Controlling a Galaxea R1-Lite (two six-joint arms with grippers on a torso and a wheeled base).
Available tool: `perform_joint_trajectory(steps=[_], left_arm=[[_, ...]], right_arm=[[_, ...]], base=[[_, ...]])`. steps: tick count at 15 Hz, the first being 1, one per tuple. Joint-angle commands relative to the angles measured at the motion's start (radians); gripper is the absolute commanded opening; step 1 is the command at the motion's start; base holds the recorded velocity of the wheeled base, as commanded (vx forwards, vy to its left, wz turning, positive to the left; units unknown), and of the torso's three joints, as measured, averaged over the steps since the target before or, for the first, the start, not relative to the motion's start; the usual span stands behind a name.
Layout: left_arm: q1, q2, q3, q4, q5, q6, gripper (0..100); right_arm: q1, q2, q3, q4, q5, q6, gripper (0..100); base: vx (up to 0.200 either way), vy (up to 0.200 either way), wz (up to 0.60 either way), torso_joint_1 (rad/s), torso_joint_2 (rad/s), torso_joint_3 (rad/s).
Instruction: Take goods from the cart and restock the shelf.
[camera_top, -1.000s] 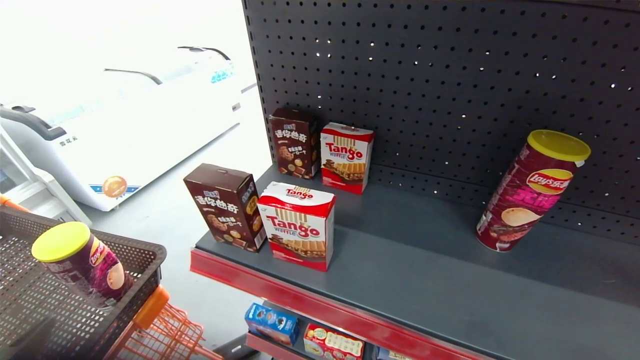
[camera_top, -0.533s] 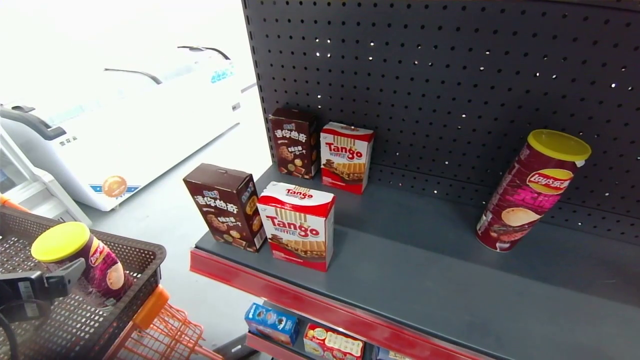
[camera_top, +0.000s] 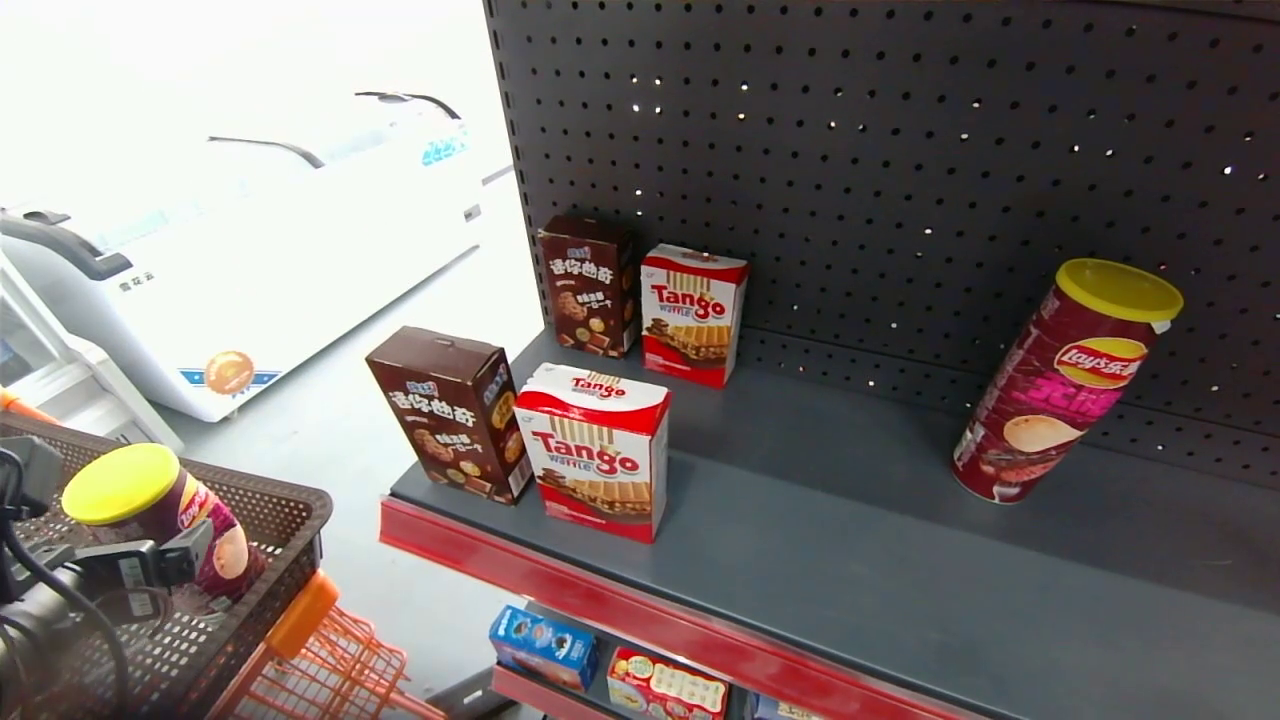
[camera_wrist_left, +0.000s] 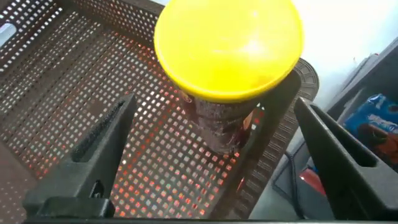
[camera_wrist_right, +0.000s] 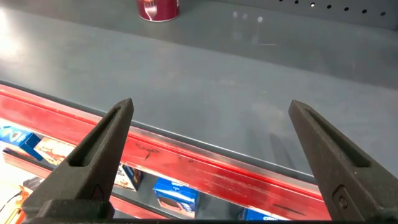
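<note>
A maroon chip can (camera_top: 150, 520) with a yellow lid (camera_wrist_left: 229, 46) stands upright in the dark mesh cart basket (camera_top: 290, 510). My left gripper (camera_top: 110, 515) is open at the can, one finger on each side of it, and no contact is visible. In the left wrist view the can sits between and beyond the open left gripper (camera_wrist_left: 217, 130). A second chip can (camera_top: 1065, 385) stands on the grey shelf board (camera_top: 850, 540), upright. My right gripper (camera_wrist_right: 211, 143) is open with nothing in it, above the shelf's front part; the shelf can's base (camera_wrist_right: 158, 9) is farther off.
Two brown cookie boxes (camera_top: 450, 415) (camera_top: 590, 285) and two red-white wafer boxes (camera_top: 598, 450) (camera_top: 693, 315) stand at the shelf's left end. The board between them and the shelf can is bare. Behind is a pegboard (camera_top: 900, 150). A white freezer (camera_top: 250, 250) stands left; packets (camera_top: 545, 645) fill the lower shelf.
My left gripper has come into the head view from the lower left and moved up to the can in the basket. The can and the shelf goods have not moved.
</note>
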Motion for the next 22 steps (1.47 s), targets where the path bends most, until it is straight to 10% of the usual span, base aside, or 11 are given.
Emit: perform_joint_trajectory(steps=[1,6,16,17,22], left_arm=[[0.001,0.181,0.082,-0.165,-0.004,0.0,100],[0.006,0.377,0.129,-0.467,-0.004,0.001,100],[0.038,0.526,-0.101,-0.467,-0.001,-0.026,100],[0.038,0.537,-0.125,-0.467,-0.001,-0.026,0],[0.029,0.523,-0.211,-0.462,-0.002,-0.016,0]], right_arm=[[0.0,0.0,0.0,0.001,0.0,0.0,100],[0.0,0.0,0.0,-0.001,0.002,0.0,100],[0.0,0.0,0.0,-0.001,0.0,0.0,100],[0.0,0.0,0.0,0.001,0.0,0.0,100],[0.0,0.0,0.0,-0.001,0.0,0.0,100]], base=[[0.0,0.0,0.0,0.0,0.0,0.0],[0.0,0.0,0.0,0.0,0.0,0.0],[0.0,0.0,0.0,0.0,0.0,0.0],[0.0,0.0,0.0,0.0,0.0,0.0],[0.0,0.0,0.0,0.0,0.0,0.0]])
